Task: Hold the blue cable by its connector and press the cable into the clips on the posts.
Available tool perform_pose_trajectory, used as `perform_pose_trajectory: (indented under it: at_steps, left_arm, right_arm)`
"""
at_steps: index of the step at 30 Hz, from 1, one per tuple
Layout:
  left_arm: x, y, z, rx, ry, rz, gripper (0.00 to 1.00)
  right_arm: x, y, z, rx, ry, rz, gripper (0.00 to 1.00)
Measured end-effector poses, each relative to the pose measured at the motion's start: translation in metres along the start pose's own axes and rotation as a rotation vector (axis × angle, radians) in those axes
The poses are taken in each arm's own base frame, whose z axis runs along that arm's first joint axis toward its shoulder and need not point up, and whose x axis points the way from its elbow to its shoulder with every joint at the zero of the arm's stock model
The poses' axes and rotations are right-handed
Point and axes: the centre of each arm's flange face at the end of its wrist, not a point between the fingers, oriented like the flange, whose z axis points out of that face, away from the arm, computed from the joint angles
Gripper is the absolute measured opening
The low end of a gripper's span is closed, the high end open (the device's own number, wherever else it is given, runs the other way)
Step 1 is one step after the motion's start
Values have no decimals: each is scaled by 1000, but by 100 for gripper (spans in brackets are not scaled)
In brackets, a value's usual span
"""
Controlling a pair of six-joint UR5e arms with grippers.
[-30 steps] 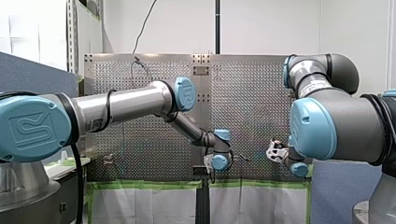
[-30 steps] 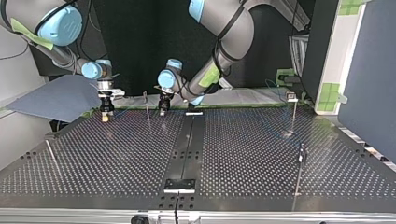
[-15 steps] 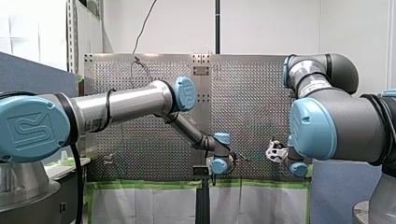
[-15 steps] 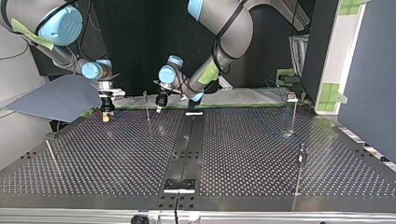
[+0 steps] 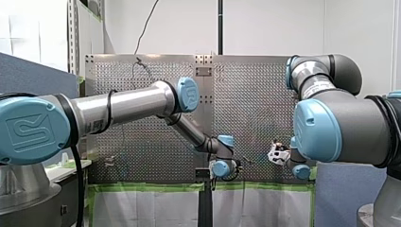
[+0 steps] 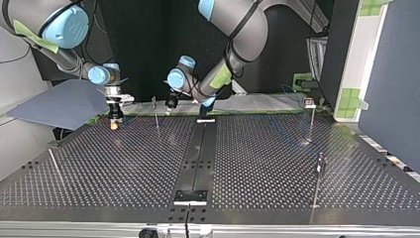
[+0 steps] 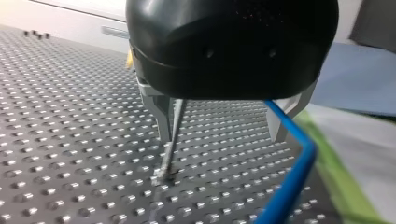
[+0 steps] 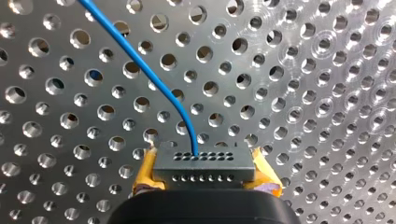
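My right gripper [image 8: 205,176], with yellow pads, is shut on the grey connector [image 8: 204,163]. The blue cable [image 8: 140,60] leaves the connector and runs across the perforated plate. In the top view this gripper [image 6: 115,119] stands low over the table at the left. My left gripper [image 7: 219,139] is open, its metal fingers [image 7: 163,116] spread wide with nothing gripped. A thin post [image 7: 172,135] rises just inside one finger, and the blue cable [image 7: 292,182] bends past the other. In the top view my left gripper [image 6: 171,105] hangs beside that post [image 6: 156,113].
More thin posts stand at the top view's right [image 6: 311,119], near right [image 6: 318,178] and near left [image 6: 54,166]. A dark rail [image 6: 198,153] runs down the table's middle. A blue-grey sheet [image 6: 59,104] lies beyond the table's left corner.
My left gripper has opened and lifted, tilting away from the table beside the post. My right gripper, still holding the connector, has shifted slightly towards the post.
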Motion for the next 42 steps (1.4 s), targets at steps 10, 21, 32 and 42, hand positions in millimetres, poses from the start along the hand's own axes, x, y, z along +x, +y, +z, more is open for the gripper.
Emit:
perform_pose_trajectory:
  at_steps: [10,21,32,42]
  left_arm:
    - [-20,-20,-16,52,-27,-26,98]
    - [-25,-33,-22,81,12,-19,98]
    - [-14,-31,-30,72,39,5,98]
    - [-7,-48,-42,103,59,25,98]
  right_arm:
    - [-1,-1,0,0,-5,0,0]
    - [-1,-2,0,1,-6,1,0]
    - [-2,-4,0,4,-8,1,0]
    - [-2,-4,0,4,-8,-1,0]
